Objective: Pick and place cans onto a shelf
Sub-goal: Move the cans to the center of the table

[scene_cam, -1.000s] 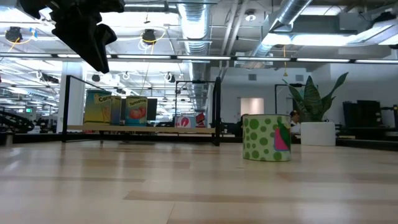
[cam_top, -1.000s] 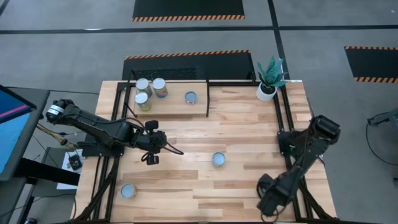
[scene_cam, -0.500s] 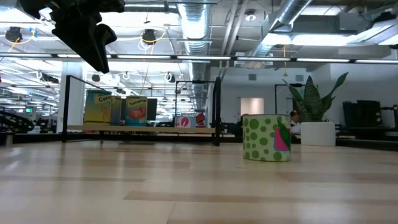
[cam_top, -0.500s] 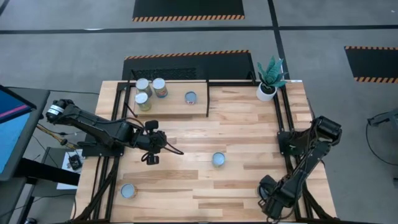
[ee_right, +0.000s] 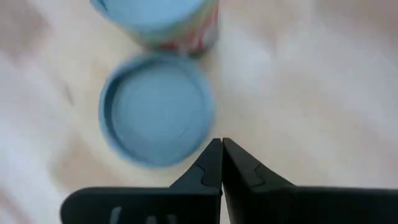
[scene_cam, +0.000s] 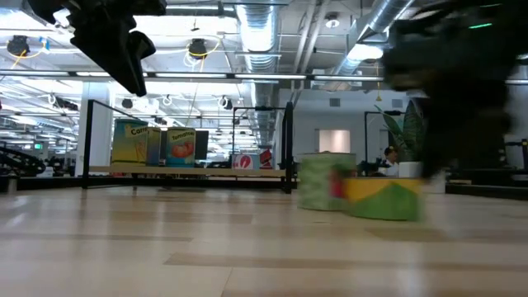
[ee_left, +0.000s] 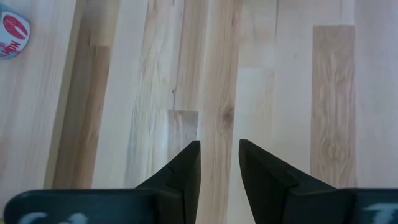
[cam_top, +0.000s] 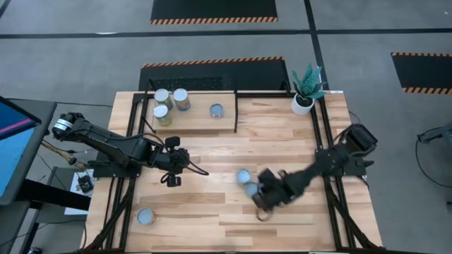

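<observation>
Two cans stand close together at the table's middle. One is green-dotted [cam_top: 242,176] [scene_cam: 324,181]. The other has a yellow and green side [scene_cam: 384,198] and a round blue top [ee_right: 155,109]. My right gripper [cam_top: 258,197] [ee_right: 221,144] is shut, its tips at the rim of that second can. My left gripper [cam_top: 173,171] [ee_left: 219,149] hangs open and empty over bare planks at centre left. The shelf [cam_top: 194,121] [scene_cam: 190,171] at the far left bears several cans [cam_top: 181,99]. Another can [cam_top: 145,216] stands near the near left corner. My right gripper's shut fingertips [ee_right: 211,155] point down beside the rim [ee_right: 196,146] of the blue-topped can. I cannot tell whether they touch it. The can stands upright on the table.
A white plant pot [cam_top: 304,102] with a green plant stands at the far right corner. Black rails [cam_top: 235,109] frame the shelf. A can with a red mark [ee_left: 11,34] shows at the edge of the left wrist view.
My right arm has swung fast from the table's near right corner toward the middle and now reaches the cans there. The green-dotted can has slid a little toward the table's left. A second can now shows beside it.
</observation>
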